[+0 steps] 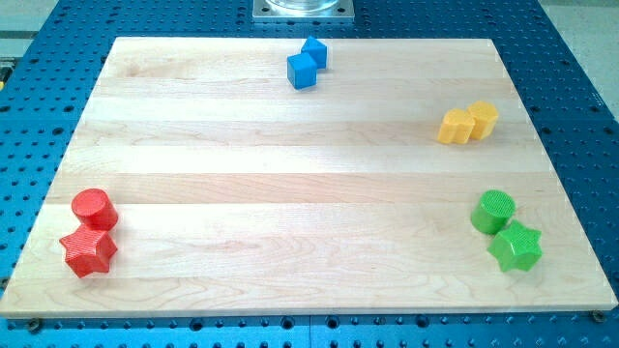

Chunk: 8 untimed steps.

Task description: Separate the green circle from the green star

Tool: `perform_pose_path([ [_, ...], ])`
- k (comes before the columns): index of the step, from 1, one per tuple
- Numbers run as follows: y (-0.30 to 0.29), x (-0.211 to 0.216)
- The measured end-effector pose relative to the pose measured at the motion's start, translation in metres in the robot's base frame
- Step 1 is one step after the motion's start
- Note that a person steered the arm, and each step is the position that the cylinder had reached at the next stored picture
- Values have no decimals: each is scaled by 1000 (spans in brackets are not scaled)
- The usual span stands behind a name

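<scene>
The green circle (493, 211) stands near the board's right edge, toward the view's bottom. The green star (515, 246) lies just below and to the right of it, touching it or nearly so. My tip does not show in this view, so its place relative to the blocks cannot be told.
Two blue blocks (308, 62) sit together at the top middle. Two yellow blocks (467, 123) sit together at the upper right. A red circle (94, 209) and a red star (88, 250) sit together at the lower left. The wooden board (290, 193) lies on a blue perforated table.
</scene>
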<state>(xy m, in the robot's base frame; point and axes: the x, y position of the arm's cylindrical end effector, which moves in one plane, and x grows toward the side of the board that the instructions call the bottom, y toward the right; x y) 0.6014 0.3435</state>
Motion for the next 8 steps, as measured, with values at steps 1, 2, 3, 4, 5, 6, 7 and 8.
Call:
perform_pose_path([
  [1, -23, 15],
  [2, -46, 8],
  [3, -54, 3],
  [4, -61, 6],
  [5, -88, 0],
  [6, -108, -11],
  [7, -124, -25],
  [8, -137, -43],
])
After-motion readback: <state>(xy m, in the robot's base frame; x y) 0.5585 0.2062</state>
